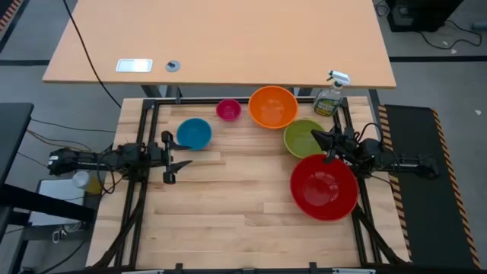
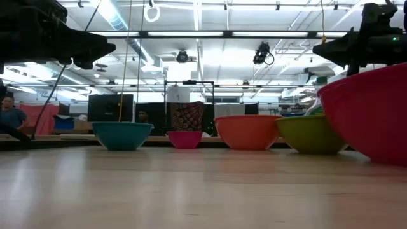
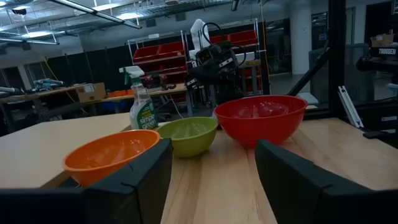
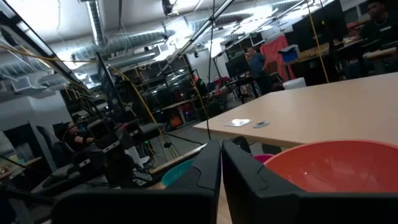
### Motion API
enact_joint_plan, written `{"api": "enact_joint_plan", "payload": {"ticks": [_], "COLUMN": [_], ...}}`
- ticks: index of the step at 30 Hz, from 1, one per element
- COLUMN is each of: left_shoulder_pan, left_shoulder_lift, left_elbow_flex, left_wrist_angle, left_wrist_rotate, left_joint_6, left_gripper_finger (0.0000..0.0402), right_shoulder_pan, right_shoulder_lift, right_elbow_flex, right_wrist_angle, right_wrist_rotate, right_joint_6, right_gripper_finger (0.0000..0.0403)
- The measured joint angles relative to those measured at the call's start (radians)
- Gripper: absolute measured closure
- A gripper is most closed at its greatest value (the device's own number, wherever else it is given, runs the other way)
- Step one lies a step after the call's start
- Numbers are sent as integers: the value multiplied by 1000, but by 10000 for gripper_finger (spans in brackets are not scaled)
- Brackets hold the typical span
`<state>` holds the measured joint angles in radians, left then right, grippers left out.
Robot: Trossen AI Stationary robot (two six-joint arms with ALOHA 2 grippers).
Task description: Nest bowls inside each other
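Five bowls sit apart on the counter point(image 1: 228, 205), none yet nested: the red bowl point(image 1: 324, 186) at the right edge, the lime green bowl point(image 1: 302, 137) touching it, the orange bowl point(image 1: 272, 106), small pink bowl point(image 1: 228, 109) and blue bowl point(image 1: 193, 133) along the far side. The left tool point(image 1: 179, 157) hangs with fingers wide just near the blue bowl; the right tool point(image 1: 319, 138) is pinched closed, empty, over the lime green bowl. Stacking well likely means pinching a rim and lowering each smooth, round plastic bowl centred into the next larger
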<state>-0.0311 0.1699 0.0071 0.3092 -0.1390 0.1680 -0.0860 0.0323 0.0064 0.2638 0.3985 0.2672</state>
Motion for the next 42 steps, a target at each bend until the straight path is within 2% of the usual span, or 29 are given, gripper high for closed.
{"api": "enact_joint_plan", "payload": {"ticks": [28,30,33,35,42], "left_shoulder_pan": [0,-1,-1,-1,-1], "left_shoulder_lift": [0,0,0,0,0], "left_elbow_flex": [0,0,0,0,0], "left_wrist_angle": [2,2,2,8,45], "left_wrist_rotate": [0,3,10,11,-6], "left_joint_6": [-2,-89,-367,-487,-524], "left_gripper_finger": [168,168,168,168,168], "right_shoulder_pan": [0,0,0,0,0], "right_shoulder_lift": [0,0,0,0,0], "right_elbow_flex": [0,0,0,0,0], "right_wrist_angle": [0,0,0,0,1], "right_wrist_rotate": [0,0,0,0,0], "right_joint_6": [0,0,0,0,0], "right_gripper_finger": [378,378,378,378,378]}}
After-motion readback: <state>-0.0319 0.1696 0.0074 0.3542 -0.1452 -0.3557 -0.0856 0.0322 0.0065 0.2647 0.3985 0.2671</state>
